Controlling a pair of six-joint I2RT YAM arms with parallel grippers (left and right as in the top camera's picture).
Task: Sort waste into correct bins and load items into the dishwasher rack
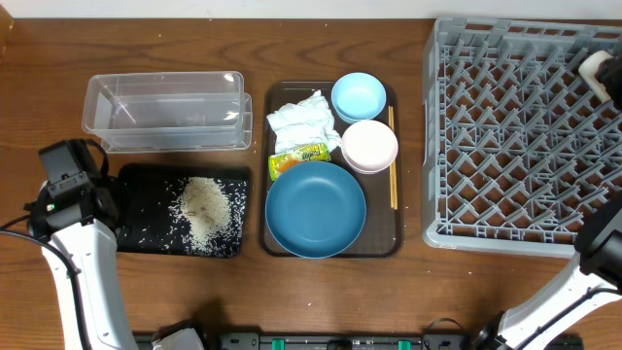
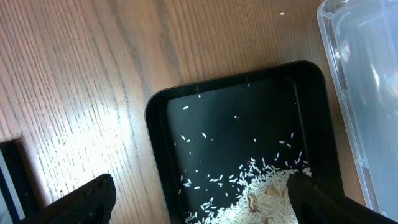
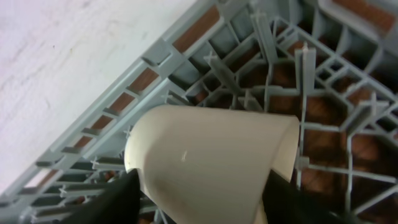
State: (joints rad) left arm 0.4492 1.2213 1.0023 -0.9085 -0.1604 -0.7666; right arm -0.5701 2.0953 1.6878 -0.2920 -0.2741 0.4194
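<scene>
My right gripper [image 3: 202, 199] is closing on the white cup [image 3: 211, 149], which lies tilted over the far right corner of the grey dishwasher rack [image 1: 530, 136]; the cup also shows in the overhead view [image 1: 595, 68]. My left gripper [image 2: 199, 211] is open and empty, over the left end of the black tray [image 2: 155, 124] that holds loose rice [image 1: 204, 209]. The clear tub [image 1: 165, 112] is empty. The tissue [image 1: 303, 119], wrapper [image 1: 298, 157], dark-blue bowl [image 1: 316, 209], light-blue bowl [image 1: 359, 95], pink bowl [image 1: 369, 146] and chopsticks [image 1: 393, 165] lie on the brown serving tray [image 1: 397, 243].
The clear tub stands directly behind the black tray, both left of the serving tray. The rack fills the right side of the wooden table. The left arm [image 1: 73, 243] rises from the front left and the right arm [image 1: 583, 282] from the front right.
</scene>
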